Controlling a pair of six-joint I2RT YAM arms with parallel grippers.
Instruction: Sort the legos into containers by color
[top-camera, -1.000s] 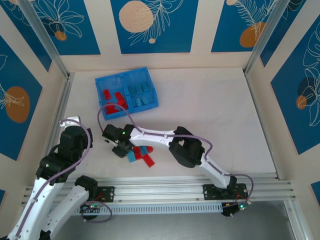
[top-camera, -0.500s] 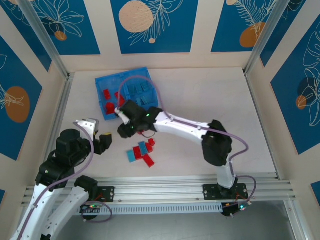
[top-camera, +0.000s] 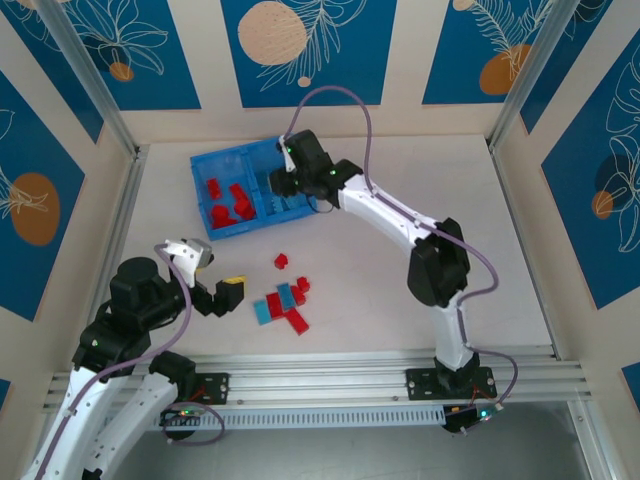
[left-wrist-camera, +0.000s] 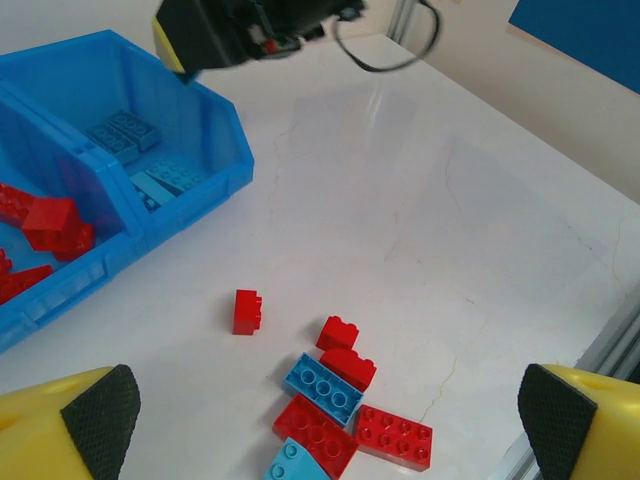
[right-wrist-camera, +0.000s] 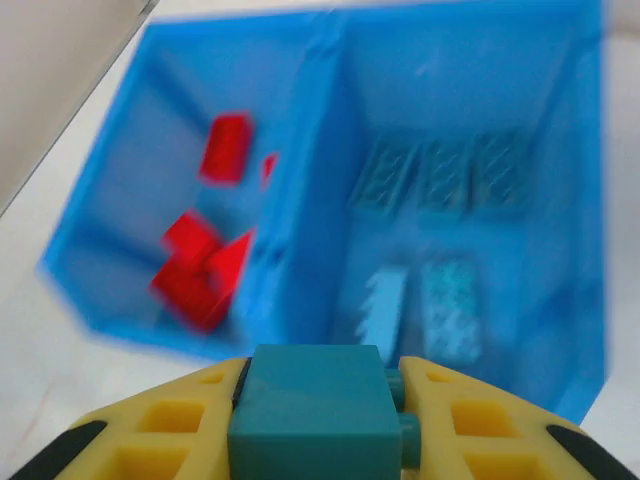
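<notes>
From above, the blue bin (top-camera: 222, 229) sits at the far left of the bench (top-camera: 350, 300). Red bricks (top-camera: 232, 200) lie in its left compartment and light blue bricks (top-camera: 283, 205) in its right. The right end effector (top-camera: 285, 178) hangs over the right compartment, its grip hidden from this angle. The left end effector (top-camera: 212, 272) hovers near the left edge, jaws spread. To its right lie a loose cluster (top-camera: 284, 303) of red and blue bricks and, just beyond it, a single red brick (top-camera: 281, 261).

The left wrist camera shows its fingers (left-wrist-camera: 100, 410) as wide apart as can be, gripping nothing, with the cluster between them on the bench below.

The right wrist camera adds what the top misses: a teal-blue brick (right-wrist-camera: 318, 405) pinched between the closed yellow fingers (right-wrist-camera: 175, 425), above the bin's near side.
</notes>
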